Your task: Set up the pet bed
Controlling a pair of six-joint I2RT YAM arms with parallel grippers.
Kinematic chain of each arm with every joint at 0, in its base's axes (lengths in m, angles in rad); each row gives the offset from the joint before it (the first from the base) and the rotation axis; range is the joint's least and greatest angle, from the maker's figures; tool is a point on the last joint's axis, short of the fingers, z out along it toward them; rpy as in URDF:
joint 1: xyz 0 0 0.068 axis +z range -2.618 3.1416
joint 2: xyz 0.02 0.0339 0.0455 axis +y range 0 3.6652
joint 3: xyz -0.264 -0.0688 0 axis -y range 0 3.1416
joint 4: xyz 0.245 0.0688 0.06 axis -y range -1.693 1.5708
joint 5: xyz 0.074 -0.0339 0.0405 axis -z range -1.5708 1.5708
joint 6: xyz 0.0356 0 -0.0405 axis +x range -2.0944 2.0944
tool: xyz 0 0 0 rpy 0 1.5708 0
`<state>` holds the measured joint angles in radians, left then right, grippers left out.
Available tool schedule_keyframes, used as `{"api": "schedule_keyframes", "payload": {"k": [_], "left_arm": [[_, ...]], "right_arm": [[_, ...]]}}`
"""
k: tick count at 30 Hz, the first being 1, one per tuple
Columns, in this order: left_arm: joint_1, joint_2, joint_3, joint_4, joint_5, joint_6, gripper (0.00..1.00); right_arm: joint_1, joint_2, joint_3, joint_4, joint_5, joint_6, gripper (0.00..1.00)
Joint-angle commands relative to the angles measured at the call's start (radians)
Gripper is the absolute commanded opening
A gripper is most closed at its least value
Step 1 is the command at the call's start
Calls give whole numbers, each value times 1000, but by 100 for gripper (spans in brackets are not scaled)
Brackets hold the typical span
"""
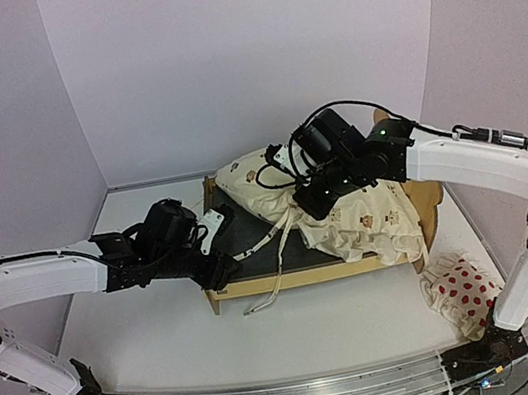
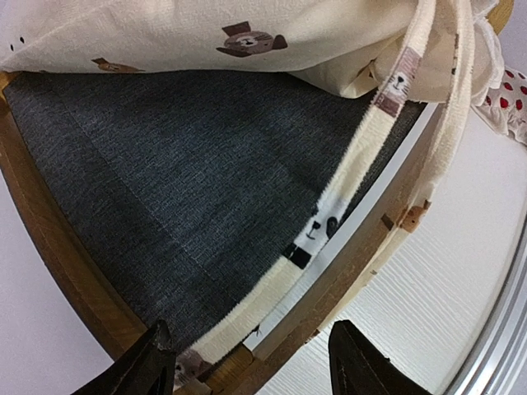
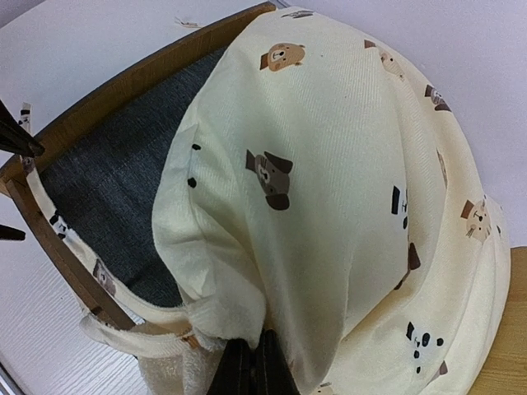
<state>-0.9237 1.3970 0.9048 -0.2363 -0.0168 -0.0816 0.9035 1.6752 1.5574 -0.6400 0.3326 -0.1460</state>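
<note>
We judge the job roughly half done. The pet bed (image 1: 307, 273) stands at the centre of the table (image 1: 167, 345) in the overhead view, but its bedding is not in place. The cream animal-print cushion (image 1: 368, 215) lies bunched over the right half of the frame and towards the upper left corner. Much of the dark grey base (image 2: 165, 181) is uncovered on the left. The right gripper (image 3: 251, 366), at the bottom of its own view, has its fingers pressed together, pinching a fold of the cushion's fabric. The left gripper (image 2: 251, 370) has its claw spread and holds nothing. It hovers at the bed's left corner, where one printed tie (image 2: 329, 222) trails across the base and over the rail. The red-dotted pillow (image 1: 462, 291) lies off the bed at the lower right of the overhead view. As we see it, what is left is spreading the cushion flat over the base, perhaps dealing with the ties, and adding the pillow.
</note>
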Motion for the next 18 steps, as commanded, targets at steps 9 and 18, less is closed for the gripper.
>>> {"api": "schedule_keyframes", "payload": {"k": [9, 18], "left_arm": [[-3, 142, 121, 57, -101, 73, 49], [-4, 163, 140, 42, -76, 80, 8]], "right_arm": [[-15, -55, -20, -4, 8, 10, 0], [-20, -57, -22, 2, 5, 4, 0]]}}
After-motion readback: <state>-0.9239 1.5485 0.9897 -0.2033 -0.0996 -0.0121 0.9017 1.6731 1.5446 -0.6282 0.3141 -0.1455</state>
